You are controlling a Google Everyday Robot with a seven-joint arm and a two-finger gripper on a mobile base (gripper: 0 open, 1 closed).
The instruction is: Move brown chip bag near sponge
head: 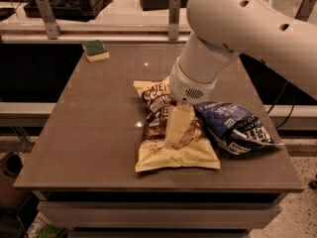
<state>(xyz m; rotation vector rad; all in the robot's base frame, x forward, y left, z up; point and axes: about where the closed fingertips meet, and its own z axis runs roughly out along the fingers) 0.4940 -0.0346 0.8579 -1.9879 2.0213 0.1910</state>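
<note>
The brown chip bag lies flat near the middle of the table, its cream edge towards the front. My gripper comes straight down from the big white arm and rests on the middle of the bag. The arm's wrist hides the bag's upper right part. The sponge, green on top and yellow below, sits at the table's far left corner, well apart from the bag and the gripper.
A blue chip bag lies right of the brown one, touching it, near the right edge of the table. A rail with metal posts runs behind the table. The floor drops away at the front and sides.
</note>
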